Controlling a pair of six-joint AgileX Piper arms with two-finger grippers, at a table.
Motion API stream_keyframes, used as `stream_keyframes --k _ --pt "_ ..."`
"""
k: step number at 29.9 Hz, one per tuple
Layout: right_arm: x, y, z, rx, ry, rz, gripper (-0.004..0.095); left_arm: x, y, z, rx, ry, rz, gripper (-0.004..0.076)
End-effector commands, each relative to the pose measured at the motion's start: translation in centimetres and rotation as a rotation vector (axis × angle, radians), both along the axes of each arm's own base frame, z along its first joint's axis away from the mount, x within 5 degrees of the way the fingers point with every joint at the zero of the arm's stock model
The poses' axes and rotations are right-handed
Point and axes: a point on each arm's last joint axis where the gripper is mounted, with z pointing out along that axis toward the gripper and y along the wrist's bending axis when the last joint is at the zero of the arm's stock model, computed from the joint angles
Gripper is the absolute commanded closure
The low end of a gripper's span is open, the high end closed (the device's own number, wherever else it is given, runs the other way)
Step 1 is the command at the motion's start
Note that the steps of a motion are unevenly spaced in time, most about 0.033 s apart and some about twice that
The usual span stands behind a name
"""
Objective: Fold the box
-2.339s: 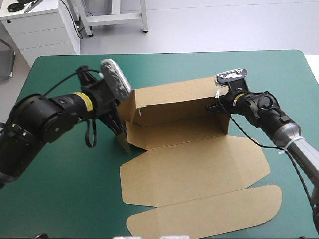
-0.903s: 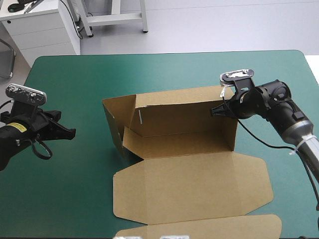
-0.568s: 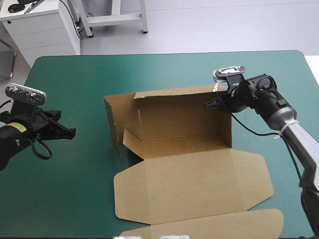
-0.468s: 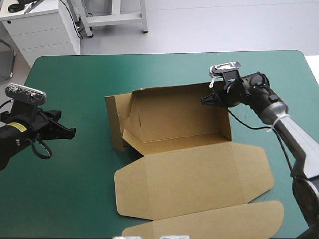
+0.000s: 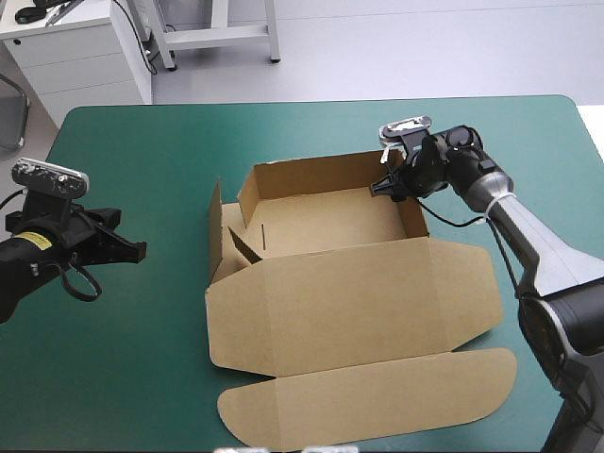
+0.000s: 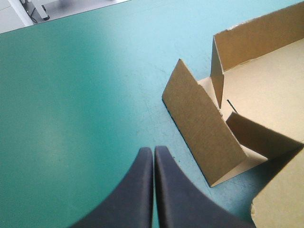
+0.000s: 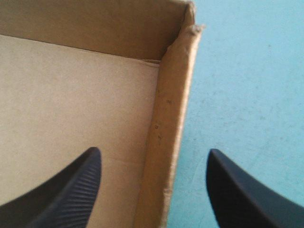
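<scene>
The brown box stands mid-table as an open tray, its back and right walls up. Its left flaps splay outward. The lid lies flat toward the front. My right gripper is at the tray's back right corner. In the right wrist view it is open, and the right wall runs between its fingers, untouched. My left gripper is shut and holds nothing, far left of the box. In its own view it points at bare table beside the leaning left flap.
The lid's rounded front flap reaches close to the table's front edge. A wide stretch of teal-green cover separates my left gripper from the box.
My right gripper has opened and let go of the box's wall. The tray has swung back and to the left, and its back wall has dropped lower. The left arm has moved away to the far left.
</scene>
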Motion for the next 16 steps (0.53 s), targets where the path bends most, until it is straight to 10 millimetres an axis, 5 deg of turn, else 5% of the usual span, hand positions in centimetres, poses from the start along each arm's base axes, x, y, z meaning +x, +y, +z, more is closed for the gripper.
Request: stream_keyframes --k 1,10,16 --pt "-1.2 -0.4 5.7 -0.006 -0.076 0.032 0.0136 -0.2 -0.1 1.4 -0.030 -0.095 0.009 0.0731" --pt "-3.2 -0.7 11.9 0.072 -0.056 0.062 0.0134 -0.2 -0.1 1.4 -0.025 -0.096 0.007 0.0731" --pt "-2.7 -1.9 11.7 0.171 -0.021 0.058 0.0142 -0.2 -0.1 1.4 -0.025 -0.096 0.006 0.0731"
